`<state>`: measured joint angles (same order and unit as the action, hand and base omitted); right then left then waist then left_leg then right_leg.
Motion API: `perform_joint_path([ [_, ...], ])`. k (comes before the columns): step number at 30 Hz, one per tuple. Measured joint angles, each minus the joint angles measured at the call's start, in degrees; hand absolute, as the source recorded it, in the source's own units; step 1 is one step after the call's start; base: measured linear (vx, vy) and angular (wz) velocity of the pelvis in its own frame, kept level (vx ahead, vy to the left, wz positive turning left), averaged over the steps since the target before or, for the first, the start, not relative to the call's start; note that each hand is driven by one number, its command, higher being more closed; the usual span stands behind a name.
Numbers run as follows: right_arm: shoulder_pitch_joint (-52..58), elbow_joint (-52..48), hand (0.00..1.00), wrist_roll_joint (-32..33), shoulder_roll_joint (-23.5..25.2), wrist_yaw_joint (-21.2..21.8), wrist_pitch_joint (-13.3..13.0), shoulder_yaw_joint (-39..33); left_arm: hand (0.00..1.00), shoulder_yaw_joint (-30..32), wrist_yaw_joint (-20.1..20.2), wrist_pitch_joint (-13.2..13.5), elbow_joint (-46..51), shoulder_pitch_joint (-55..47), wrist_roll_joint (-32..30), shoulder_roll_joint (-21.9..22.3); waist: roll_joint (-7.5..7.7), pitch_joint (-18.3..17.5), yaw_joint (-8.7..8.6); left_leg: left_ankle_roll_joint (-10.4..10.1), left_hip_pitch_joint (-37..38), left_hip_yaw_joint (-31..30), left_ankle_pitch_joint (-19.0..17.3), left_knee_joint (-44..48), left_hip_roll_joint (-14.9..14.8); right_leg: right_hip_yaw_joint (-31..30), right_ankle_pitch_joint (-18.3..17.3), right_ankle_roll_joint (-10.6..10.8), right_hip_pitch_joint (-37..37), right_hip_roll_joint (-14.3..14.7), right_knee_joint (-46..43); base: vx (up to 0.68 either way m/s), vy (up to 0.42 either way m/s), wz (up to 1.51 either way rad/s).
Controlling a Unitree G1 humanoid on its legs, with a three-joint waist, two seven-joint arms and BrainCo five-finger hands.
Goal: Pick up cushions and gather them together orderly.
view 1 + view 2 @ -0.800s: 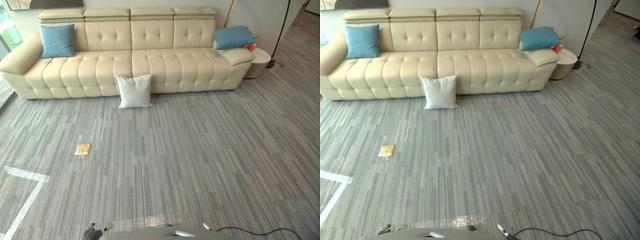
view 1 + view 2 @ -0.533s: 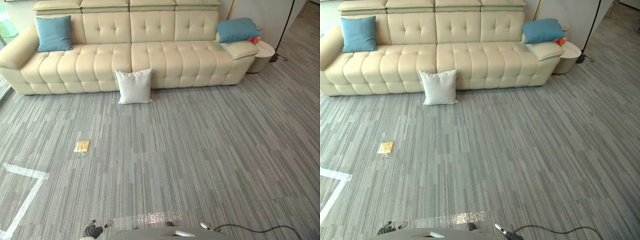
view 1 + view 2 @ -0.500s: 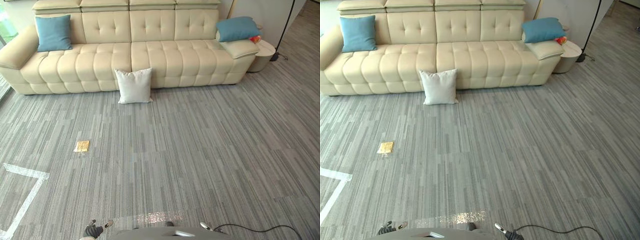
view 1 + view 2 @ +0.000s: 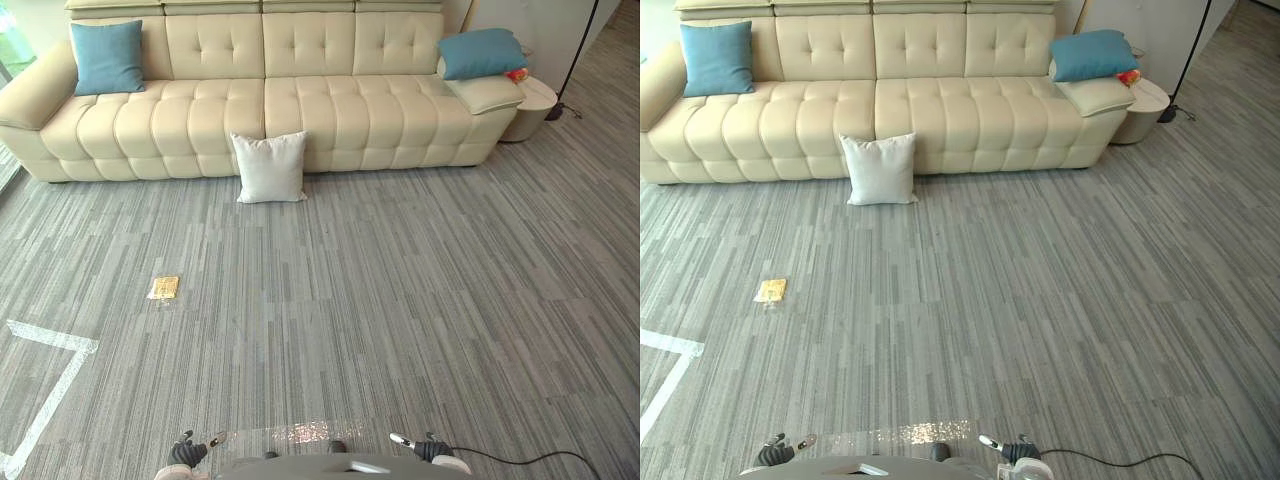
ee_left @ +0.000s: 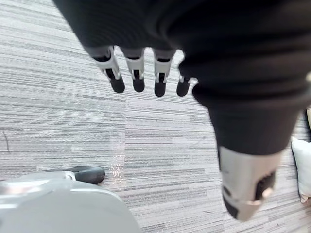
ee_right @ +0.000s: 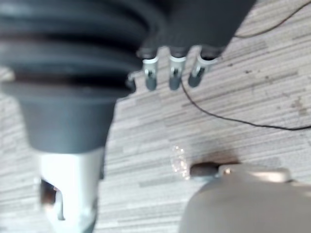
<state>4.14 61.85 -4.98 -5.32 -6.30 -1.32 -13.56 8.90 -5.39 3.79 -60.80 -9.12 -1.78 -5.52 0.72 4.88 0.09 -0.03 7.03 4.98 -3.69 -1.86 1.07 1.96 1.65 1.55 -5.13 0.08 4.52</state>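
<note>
Leaning upright against the sofa (image 4: 200,120) front, the white cushion (image 4: 269,167) sits on the floor well ahead, a bit left of centre, so the left hand (image 4: 187,452) is slightly nearer than the right hand (image 4: 432,452). Both hands' fingers (image 5: 137,73) hang apart, holding nothing. One blue cushion (image 4: 106,57) sits at the sofa's left end, the other blue cushion (image 4: 480,52) on the right armrest. Compared with earlier, only the camera moved closer; the cushions stayed put.

The left hand (image 5: 194,43) wears a matte black cover with faint ribs over its back and wrist. From under the cover comes a row of silver left fingers (image 5: 137,68) with black inlays and rounded dark tips. The left thumb (image 5: 249,182) is a thicker silver-grey piece with a dark recess. The right hand (image 6: 73,63) has a matching cover with deeper black bellows-like folds, silver right fingers (image 6: 174,73) with dark ends, and a pale silver right thumb (image 6: 68,187).
</note>
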Motion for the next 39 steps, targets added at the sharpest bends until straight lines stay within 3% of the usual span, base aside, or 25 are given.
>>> perform_joint_path([
  [10, -0.1, 0.0, 0.0, 0.0, 0.1, 0.1, 0.3, 0.0, 0.0, -0.1, 0.8, 0.0, -0.6, 0.6, -0.1, 0.0, 0.14, 0.1, 0.27, 0.0, -0.2, 1.2, 0.2, -1.2, 0.0, -0.9, 0.0, 0.1, 1.2, 0.1, 0.0, -0.01, -0.006, -0.05],
  [14, -0.3, 0.0, 0.0, 0.0, 0.2, 0.0, 0.3, 0.0, 0.0, -0.1, 0.8, 0.0, -0.6, 1.5, -0.1, -0.4, 0.84, 0.4, 0.28, 0.1, -1.4, 1.6, 0.1, -1.1, 0.0, -1.2, 0.1, 0.2, 2.5, 0.1, 0.0, 0.0, -0.006, -0.04],
  [17, -0.7, 0.0, 0.0, 0.1, 0.3, 0.0, 0.3, 0.0, 0.0, -0.1, 0.8, 0.0, -0.6, 2.3, 0.0, -0.8, 1.32, 1.2, 0.47, 0.5, -4.1, 1.8, -1.9, 2.6, -0.1, -1.4, 0.2, 0.3, 3.5, 0.0, 0.0, 0.01, 0.0, -0.04],
  [20, -1.4, -0.1, 0.0, 0.3, 0.2, 0.0, 0.3, -0.2, 0.0, 0.0, 0.7, 0.0, -0.5, 2.8, 0.0, -0.9, 0.71, 1.8, 0.98, 1.1, -7.7, 3.2, -5.9, 9.0, -0.7, -2.5, -0.7, 0.8, 5.1, 0.1, -1.1, 0.03, 0.018, -0.23],
  [22, -2.3, -0.4, 0.0, 0.6, -0.2, 0.0, 0.3, -1.3, 0.0, 0.0, 0.7, 0.0, 0.1, 3.1, 0.5, -0.5, -0.44, 2.8, 0.91, 1.6, -11.0, 4.0, -10.3, 15.6, -1.7, -2.6, -5.3, 1.8, 9.5, 0.4, -9.6, 0.06, 0.063, -0.16],
  [23, -2.2, -0.4, 0.0, 0.6, -0.3, 0.0, 0.3, -1.3, 0.0, 0.0, 0.7, 0.0, 0.2, 3.1, 0.5, -0.5, -0.48, 2.9, 0.91, 1.7, -11.3, 4.1, -10.9, 16.5, -1.8, -2.5, -6.1, 2.3, 10.2, 0.4, -11.4, 0.06, 0.065, -0.15],
  [25, -2.2, -0.8, 0.0, 0.6, -0.4, 0.0, 0.3, -1.2, 0.0, 0.0, 0.7, 0.0, 0.7, 3.1, 0.6, -0.4, -0.55, 3.6, 1.43, 2.2, -11.3, 4.2, -12.7, 19.0, -2.2, 0.4, -8.9, 4.2, 14.7, -0.4, -23.6, 0.06, 0.072, 0.0],
  [28, -0.3, -4.9, 0.0, 0.7, 0.5, 0.0, 0.1, -1.1, 0.0, 0.3, 0.6, -0.1, 1.7, 3.9, 0.6, -0.3, 0.03, 4.7, 1.08, 3.5, -8.3, 2.3, -14.5, 19.4, -1.2, 3.7, -9.9, 3.0, 23.6, -3.2, -46.0, 0.17, 0.093, 0.37],
  [29, -0.2, -5.0, 0.0, 0.8, 1.0, 0.0, 0.0, -1.1, 0.0, 1.5, 0.4, -0.1, 2.0, 4.4, 0.6, -0.4, 1.07, 4.9, 1.22, 3.6, -6.7, 1.2, -15.5, 19.3, -0.5, 4.0, -12.7, 2.7, 25.9, -3.9, -52.0, 0.28, 0.071, 0.42],
  [32, -0.3, -5.0, 0.0, 1.3, 1.0, -0.1, -0.3, -1.1, 0.0, 2.3, -0.4, -0.1, 2.0, 4.5, 0.6, 0.1, 1.05, 5.2, 0.75, 3.5, -1.8, -0.4, -16.0, 15.5, -0.6, 7.5, -17.1, 2.2, 28.9, -4.0, -50.5, 0.33, 0.001, 0.3],
  [34, -0.6, -5.0, 0.0, 1.3, 0.5, -0.1, -0.4, -1.1, 0.0, 2.3, -0.5, -0.1, 2.0, 4.8, 0.6, 0.3, 0.96, 5.2, 0.43, 3.2, -0.3, -0.7, -16.1, 13.5, -1.0, 9.8, -16.8, 1.7, 31.0, -3.5, -46.1, 0.33, -0.044, 0.16],
  [35, -1.0, -4.9, 0.0, 1.4, 0.2, -0.1, -0.9, -1.2, 0.0, 2.3, -0.5, -0.2, 2.0, 5.5, 0.6, 0.9, 0.09, 5.8, -0.08, 2.7, 1.5, -1.1, -16.4, 11.4, -2.0, 11.7, -15.4, 0.4, 33.0, -2.3, -40.4, 0.48, -0.092, 0.28],
  [36, -1.0, -5.2, 0.0, 1.8, 0.0, -0.1, -1.0, -1.2, 0.0, 2.2, -0.4, -0.2, 1.8, 6.5, 0.6, 2.0, -1.66, 6.8, -1.35, 2.4, 3.9, -2.1, -16.6, 9.1, -4.0, 12.5, -12.2, -0.1, 33.8, -0.4, -33.3, 0.5, -0.106, 0.4],
  [37, -1.0, -5.2, 0.0, 1.9, 0.0, -0.1, -1.0, -1.1, 0.0, 2.0, -0.4, -0.1, 1.7, 6.5, 0.5, 2.4, -2.28, 7.2, -1.91, 2.0, 4.9, -2.5, -16.4, 8.5, -4.8, 12.6, -10.5, -0.2, 34.0, 0.2, -30.3, 0.55, -0.133, 0.53],
  [38, -0.7, -5.1, 0.0, 2.1, 0.0, -0.1, -1.0, -1.2, 0.0, 1.2, -0.4, -0.1, 1.5, 6.8, 0.5, 2.6, -1.89, 7.5, -2.38, 1.1, 5.7, -3.2, -16.1, 8.9, -4.9, 12.3, -7.2, -0.4, 34.2, 0.7, -25.7, 0.61, -0.178, 0.52],
  [39, 0.6, -5.1, 0.0, 2.4, 0.6, -0.1, -0.9, -1.1, 0.0, 0.2, -0.2, -0.1, 1.5, 6.7, 0.4, 2.2, -0.93, 7.3, -2.44, -1.4, 7.4, -3.8, -16.7, 9.4, -4.9, 10.7, -1.1, -1.9, 33.6, 0.3, -19.5, 0.76, -0.236, 0.47],
])
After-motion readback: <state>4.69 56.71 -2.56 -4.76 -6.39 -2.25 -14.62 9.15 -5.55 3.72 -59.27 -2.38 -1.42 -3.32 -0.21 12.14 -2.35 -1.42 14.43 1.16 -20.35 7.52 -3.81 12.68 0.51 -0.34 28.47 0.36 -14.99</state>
